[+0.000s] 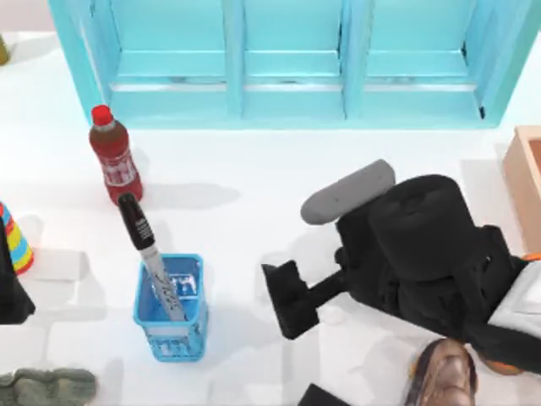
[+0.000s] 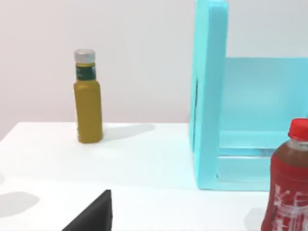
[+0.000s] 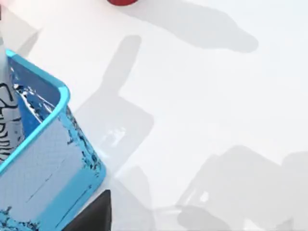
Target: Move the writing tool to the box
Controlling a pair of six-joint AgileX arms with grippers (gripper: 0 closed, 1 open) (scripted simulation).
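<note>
you see the marker pen point(image 1: 150, 262) standing tilted in the small blue basket point(image 1: 172, 311), black cap up, leaning toward the red drink bottle point(image 1: 114, 157) just behind it. your right gripper point(image 1: 290, 298) is in the air above the white table point(image 1: 245, 203), right of the basket and apart from it. the tan box point(image 1: 525, 173) shows at the right edge, well away.
</note>
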